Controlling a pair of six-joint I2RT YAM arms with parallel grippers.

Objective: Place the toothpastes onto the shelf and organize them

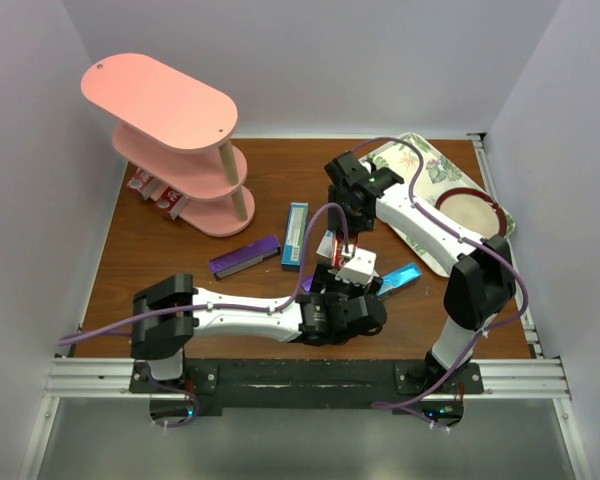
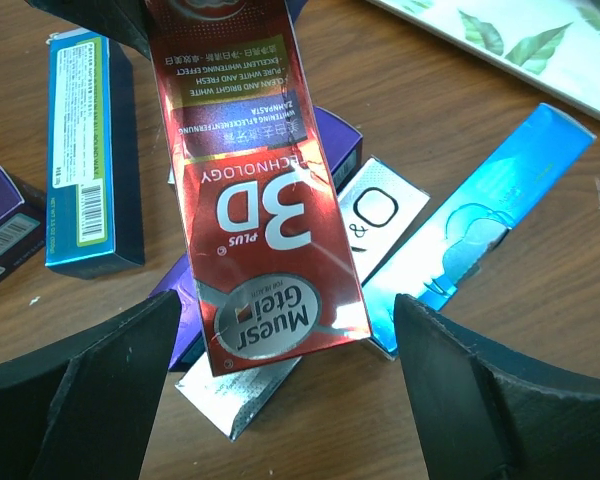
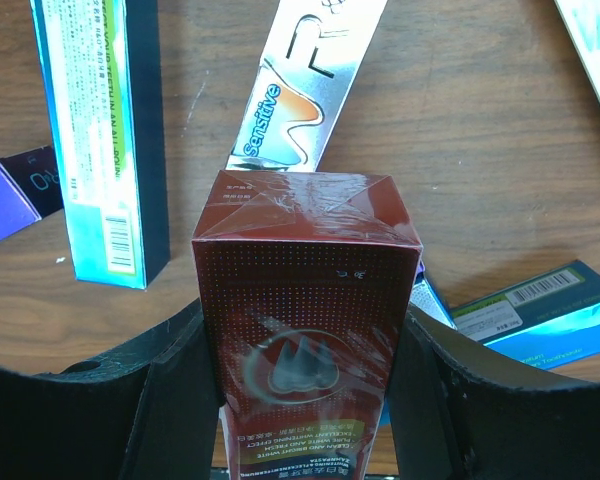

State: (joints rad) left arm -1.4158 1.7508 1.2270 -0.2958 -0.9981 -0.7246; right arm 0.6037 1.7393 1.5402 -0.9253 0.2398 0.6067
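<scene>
Right end effector (image 3: 305, 340): pinching the red toothpaste carton (image 2: 260, 200) across its narrow sides, both fingers pressed against it.
Left end effector (image 2: 285, 325): spread wide, one finger on each side of the carton's free end, with a gap on both sides.
Where it hangs: the red toothpaste carton is tilted and off the worktop (image 1: 180, 250), above a loose pile near the middle front.
Pile beneath: a silver-white carton (image 2: 380, 215) and a purple carton (image 2: 332, 140) lie side by side, and a light blue carton (image 2: 500, 210) lies just beside them on the right.
Other loose cartons: a dark blue carton (image 1: 295, 232) and a second purple carton (image 1: 244, 257) lie flat between the pile and the shelf (image 1: 160, 100).
Shelf: stands at the far left. Red-and-white cartons (image 1: 155, 190) show at its lowest level under the middle board; I cannot tell whether they rest on the bottom board.
Leaf-patterned tray (image 1: 440, 160): sits at the far right and holds a round plate (image 1: 470, 215) with a dark red rim. The right arm reaches across it.
</scene>
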